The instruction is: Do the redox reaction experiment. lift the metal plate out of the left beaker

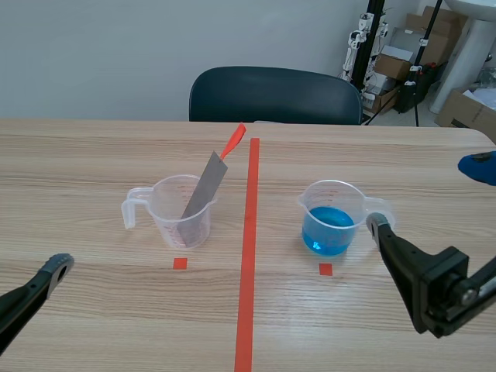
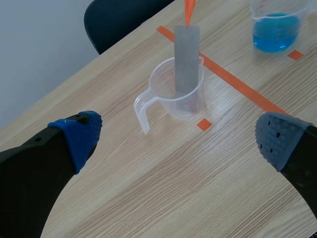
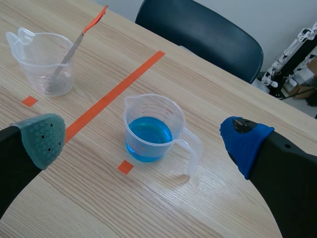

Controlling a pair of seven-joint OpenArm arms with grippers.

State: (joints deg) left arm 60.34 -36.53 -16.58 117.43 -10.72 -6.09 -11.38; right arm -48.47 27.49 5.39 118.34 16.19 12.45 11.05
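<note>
A grey metal plate (image 1: 202, 197) with an orange tab on its upper end leans inside the clear left beaker (image 1: 177, 211), its top sticking out over the rim. The same plate (image 2: 186, 59) stands in that beaker (image 2: 174, 91) well ahead of my left gripper (image 2: 181, 141), which is open and apart from it. My left gripper's finger (image 1: 56, 270) shows low at the near left of the table. The right beaker (image 1: 335, 218) holds blue liquid. My right gripper (image 3: 141, 134) is open, with this beaker (image 3: 154, 128) just ahead between its fingers, untouched.
A dark chair (image 1: 275, 94) stands behind the far table edge. Orange-red tape marks run down the table's middle and sit in front of each beaker. Boxes and stands fill the back right corner of the room.
</note>
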